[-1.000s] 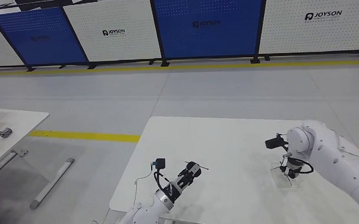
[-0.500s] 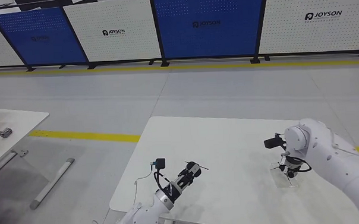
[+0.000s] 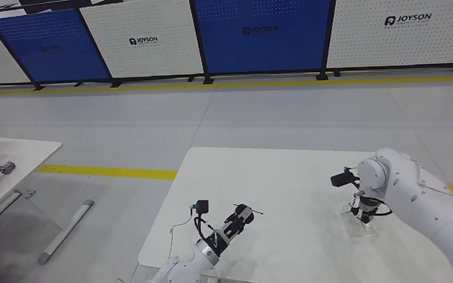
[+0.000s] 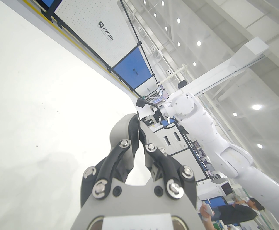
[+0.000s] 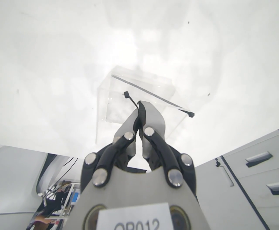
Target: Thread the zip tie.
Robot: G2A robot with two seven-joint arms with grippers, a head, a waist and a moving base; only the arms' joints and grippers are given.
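Right pincer (image 5: 139,106), clamped on a zip tie (image 5: 131,99) over the clear box (image 5: 102,104), has edged toward the closed left pincer (image 4: 137,122); threading is pending.

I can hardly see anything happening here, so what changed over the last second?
The right gripper, shut on a zip tie, drifted slightly toward the left arm's side, at the clear box. The right gripper closed on its tie; nothing was let go. The left gripper stayed put, shut on its own zip tie; the clear box kept its place.
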